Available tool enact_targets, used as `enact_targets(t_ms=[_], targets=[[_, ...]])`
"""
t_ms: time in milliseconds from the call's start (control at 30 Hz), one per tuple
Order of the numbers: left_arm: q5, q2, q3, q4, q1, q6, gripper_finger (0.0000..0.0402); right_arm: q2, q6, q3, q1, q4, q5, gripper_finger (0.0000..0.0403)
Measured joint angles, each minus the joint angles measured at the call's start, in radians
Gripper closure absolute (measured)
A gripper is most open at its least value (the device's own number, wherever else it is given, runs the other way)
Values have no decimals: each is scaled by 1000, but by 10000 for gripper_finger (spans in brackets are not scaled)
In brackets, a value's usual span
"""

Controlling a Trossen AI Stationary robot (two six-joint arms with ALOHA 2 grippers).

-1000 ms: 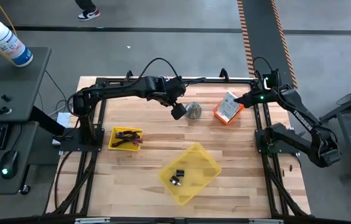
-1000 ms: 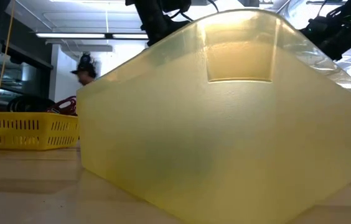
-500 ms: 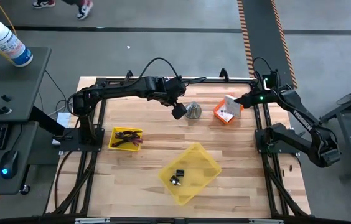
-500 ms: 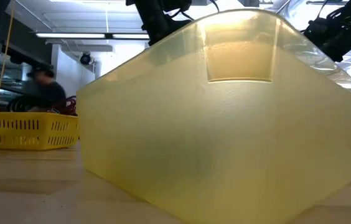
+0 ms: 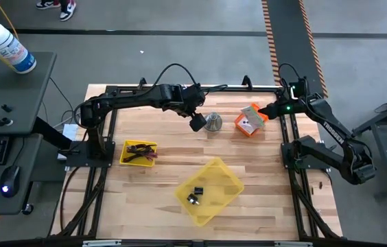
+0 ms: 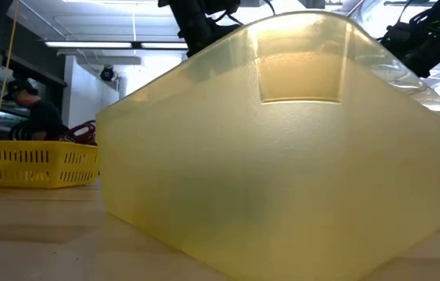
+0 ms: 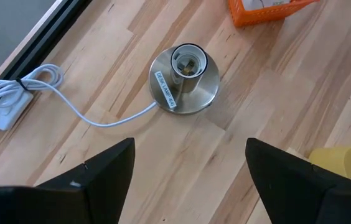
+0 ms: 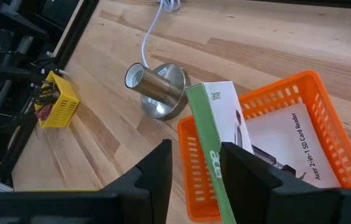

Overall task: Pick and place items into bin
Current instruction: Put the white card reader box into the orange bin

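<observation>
Right gripper empty and part open by green-edged white boxed card [image 8: 216, 134] standing loose in orange mesh basket [image 5: 250, 120], away from yellow plastic bin [image 5: 210, 190]; risking a slip from the thin edge. Hovering left gripper [image 7: 188, 163], fingers spread.

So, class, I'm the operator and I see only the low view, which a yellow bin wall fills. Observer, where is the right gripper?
Observer: The right gripper is at the orange basket near the table's far edge, with a green-and-white box standing in the basket just ahead of it.
Operator: And the left one?
Observer: The left gripper hangs open above a silver lamp base that trails a white cord.
Operator: Is anything in the bin?
Observer: Yes, the yellow bin holds two small black pieces.
</observation>
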Motion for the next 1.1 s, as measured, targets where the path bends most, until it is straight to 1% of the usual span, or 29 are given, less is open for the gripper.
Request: enact_targets(t_ms=[200, 367, 400, 533, 633, 733, 933, 1033, 1100], targets=[[0, 0, 0, 0, 0, 0, 108, 0, -2, 0, 12, -9, -6, 278], [0, 0, 0, 12, 0, 0, 108, 0, -5, 0, 54, -6, 7, 278], [0, 0, 0, 17, 0, 0, 108, 0, -6, 0, 66, -6, 27, 278], [0, 0, 0, 36, 0, 0, 108, 1, -26, 0, 116, -6, 164, 279], [0, 0, 0, 36, 0, -4, 108, 2, -36, -1, 155, -3, 203, 277], [0, 0, 0, 36, 0, -5, 108, 2, -35, -1, 186, 8, 223, 261], [0, 0, 0, 37, 0, -6, 108, 26, -21, -1, 233, 18, 247, 208], [0, 0, 0, 37, 0, -6, 108, 63, 1, -1, 256, 18, 294, 189], [0, 0, 0, 37, 0, -6, 108, 86, 2, -1, 270, 21, 325, 183]])
